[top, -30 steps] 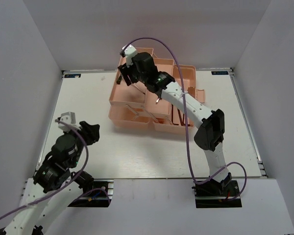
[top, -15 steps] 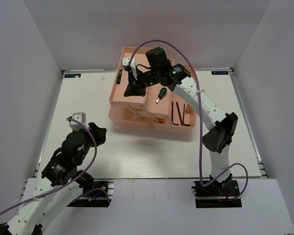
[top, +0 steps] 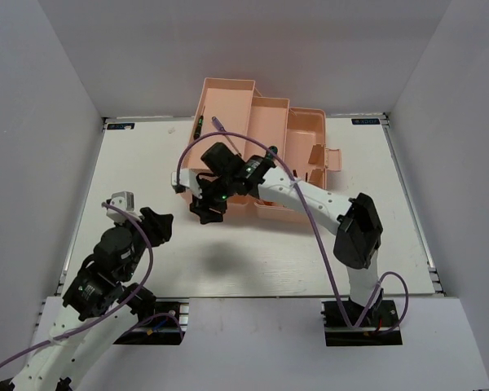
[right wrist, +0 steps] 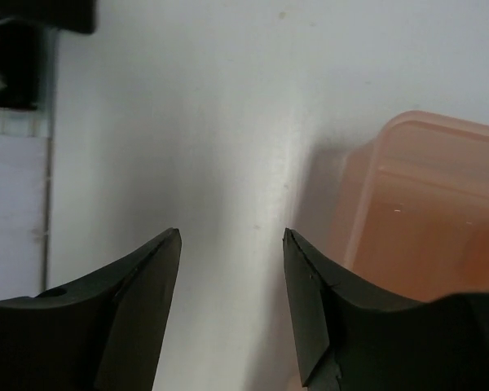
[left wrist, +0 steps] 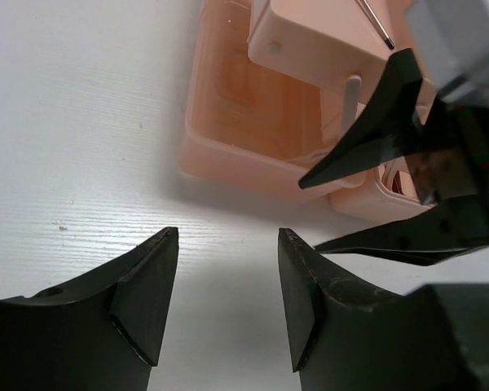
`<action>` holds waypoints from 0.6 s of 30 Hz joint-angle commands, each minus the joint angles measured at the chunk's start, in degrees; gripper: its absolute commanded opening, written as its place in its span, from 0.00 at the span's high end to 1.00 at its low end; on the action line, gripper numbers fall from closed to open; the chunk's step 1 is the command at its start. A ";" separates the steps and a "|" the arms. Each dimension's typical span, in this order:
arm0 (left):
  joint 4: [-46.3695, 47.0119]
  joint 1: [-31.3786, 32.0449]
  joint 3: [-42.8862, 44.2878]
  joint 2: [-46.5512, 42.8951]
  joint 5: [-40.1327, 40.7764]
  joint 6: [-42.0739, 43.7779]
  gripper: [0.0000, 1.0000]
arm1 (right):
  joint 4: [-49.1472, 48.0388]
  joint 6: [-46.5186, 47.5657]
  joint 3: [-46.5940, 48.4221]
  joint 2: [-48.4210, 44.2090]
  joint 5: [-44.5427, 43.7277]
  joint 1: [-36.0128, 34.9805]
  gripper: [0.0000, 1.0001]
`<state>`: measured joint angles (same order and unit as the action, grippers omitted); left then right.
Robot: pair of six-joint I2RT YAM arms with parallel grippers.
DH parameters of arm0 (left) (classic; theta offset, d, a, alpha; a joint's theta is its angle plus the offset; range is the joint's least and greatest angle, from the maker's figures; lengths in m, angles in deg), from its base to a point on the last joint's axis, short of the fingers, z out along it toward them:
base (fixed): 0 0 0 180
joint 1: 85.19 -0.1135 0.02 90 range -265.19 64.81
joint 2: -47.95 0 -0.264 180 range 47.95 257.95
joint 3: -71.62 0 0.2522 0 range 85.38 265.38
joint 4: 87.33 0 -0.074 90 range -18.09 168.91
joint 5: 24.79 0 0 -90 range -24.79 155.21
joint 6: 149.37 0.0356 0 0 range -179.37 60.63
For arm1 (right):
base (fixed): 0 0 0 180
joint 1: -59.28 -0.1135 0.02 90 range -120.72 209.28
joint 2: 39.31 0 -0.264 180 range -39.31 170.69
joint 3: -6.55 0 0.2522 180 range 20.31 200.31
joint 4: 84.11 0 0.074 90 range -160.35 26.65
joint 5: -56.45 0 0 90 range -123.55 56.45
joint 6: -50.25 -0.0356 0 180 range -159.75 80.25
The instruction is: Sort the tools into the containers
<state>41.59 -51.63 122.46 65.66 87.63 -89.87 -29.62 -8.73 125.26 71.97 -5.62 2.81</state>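
Observation:
The salmon-pink toolbox stands at the back middle of the table with its trays folded out. A dark tool with a green spot lies along the left wall of the back tray. A thin metal shaft shows over a tray in the left wrist view. My right gripper hangs open and empty over the table just off the box's front left corner. My left gripper is open and empty above bare table, left of the right one, facing the box. A purple-handled screwdriver lies in the back tray.
The right arm stretches across the front trays of the toolbox and covers them. Its black fingers cross the left wrist view in front of the box. White walls close the table on three sides.
The right arm has swung from the back trays down to the box's front left corner. A green-handled screwdriver seen in the middle tray half a second ago is now partly covered. The left arm barely shifted.

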 commanded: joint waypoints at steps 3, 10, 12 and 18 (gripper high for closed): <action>-0.82 0.01 -0.25 -1.37 0.88 -0.26 0.38 | -11.97 0.52 -0.79 2.26 -22.98 -3.91 0.40; -0.82 0.01 -0.25 -3.30 1.40 -1.31 0.38 | -18.65 3.07 -0.97 8.24 -36.61 -5.67 0.39; -1.44 0.01 -0.25 -3.30 2.01 -1.92 0.38 | -19.55 4.12 -1.41 9.74 -39.24 -5.67 0.39; -2.49 0.01 -1.57 -3.91 2.55 -5.87 0.38 | -20.61 5.62 -1.32 12.73 -40.32 -5.23 0.46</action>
<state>40.63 -51.63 122.04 62.45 89.20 -92.78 -46.89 -4.66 123.75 84.32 -43.06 -2.52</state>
